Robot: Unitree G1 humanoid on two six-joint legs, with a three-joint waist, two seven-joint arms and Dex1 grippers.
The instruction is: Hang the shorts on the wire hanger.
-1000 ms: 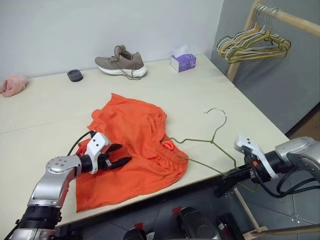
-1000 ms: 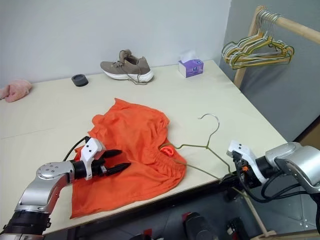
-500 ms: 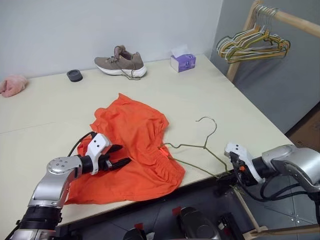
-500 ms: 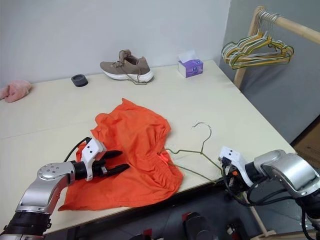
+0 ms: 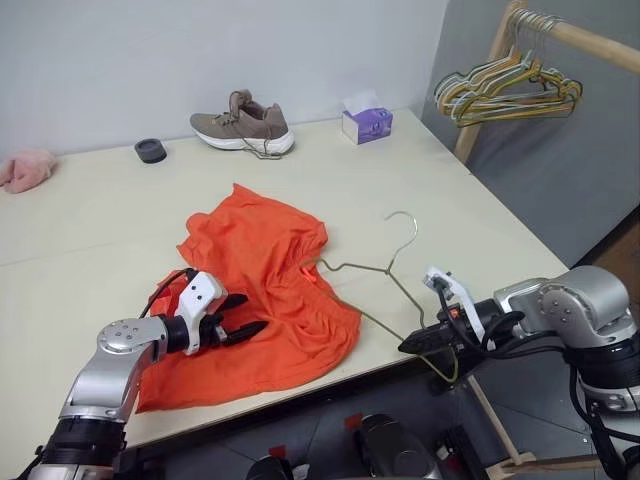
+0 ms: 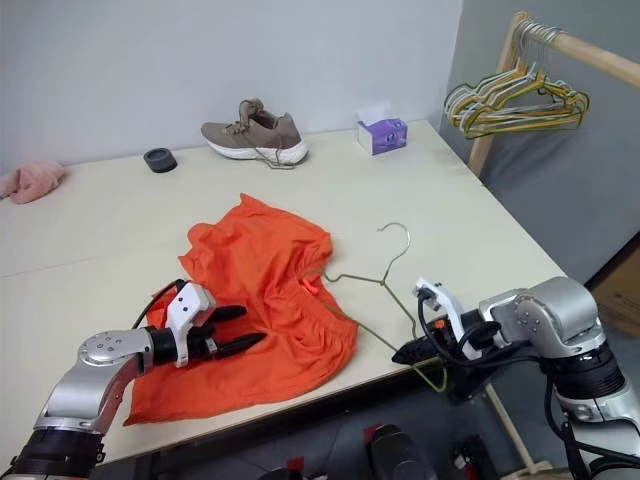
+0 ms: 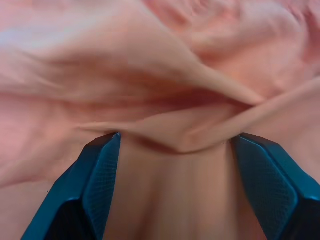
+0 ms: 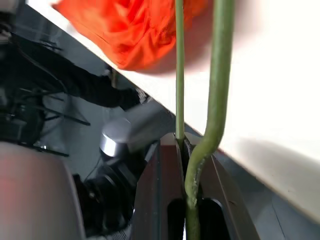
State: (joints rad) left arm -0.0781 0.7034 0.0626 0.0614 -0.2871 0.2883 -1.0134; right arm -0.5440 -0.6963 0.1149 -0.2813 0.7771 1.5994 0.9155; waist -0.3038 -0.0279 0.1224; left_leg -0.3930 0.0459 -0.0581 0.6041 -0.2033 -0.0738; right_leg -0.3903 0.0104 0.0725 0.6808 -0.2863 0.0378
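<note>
Right wrist view shows my right gripper clamped tight on the wire hanger, at the corner where the wire bends, just past the edge of the table. I think I hold it at this end so that the far arm of the hanger can slide into the shorts, and its other end already goes under the orange fabric near the gathered waistband, while the hook points up toward the back of the table. My left gripper hovers low over the near part of the shorts with its fingers spread wide and nothing between them; the cloth lies crumpled right in front of them, so I judge this hand is ready to pinch the fabric and keep it in place. The shorts lie bunched in the middle of the table, partly folded on themselves, and these folds could block the wire. Well apart, at the back, stand a grey shoe, a small black disc, a purple tissue box and a pink cloth. Coloured hangers hang on a wooden rail to my right, not in my way.
</note>
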